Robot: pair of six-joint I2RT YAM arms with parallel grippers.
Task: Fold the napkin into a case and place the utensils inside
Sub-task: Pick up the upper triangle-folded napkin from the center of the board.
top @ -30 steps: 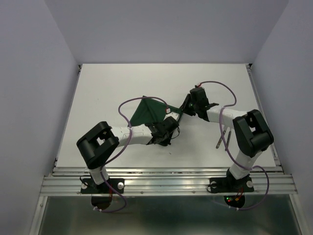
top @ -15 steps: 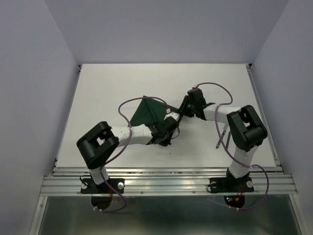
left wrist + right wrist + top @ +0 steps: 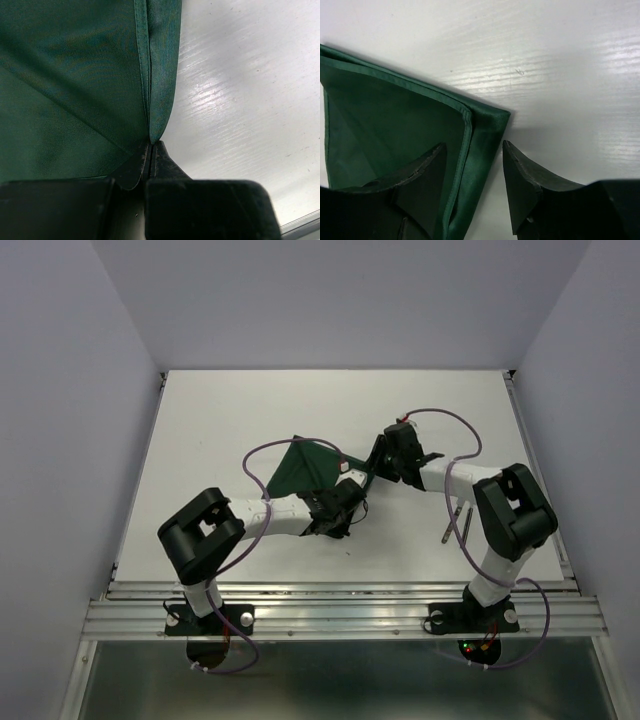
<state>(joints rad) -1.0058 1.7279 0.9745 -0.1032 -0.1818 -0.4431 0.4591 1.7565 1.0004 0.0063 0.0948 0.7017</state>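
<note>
Now, right fingers (image 3: pixel 422 175) straddle the napkin (image 3: pixel 395 120) at its corner.
Its hem (image 3: pixel 466 145) runs lengthwise between them, spread wide; left fingers (image 3: pixel 167 165) clench the same hem.

The dark green napkin (image 3: pixel 300 468) lies folded into a rough rectangle, the silver utensils (image 3: pixel 446 525) well to its right.
</note>
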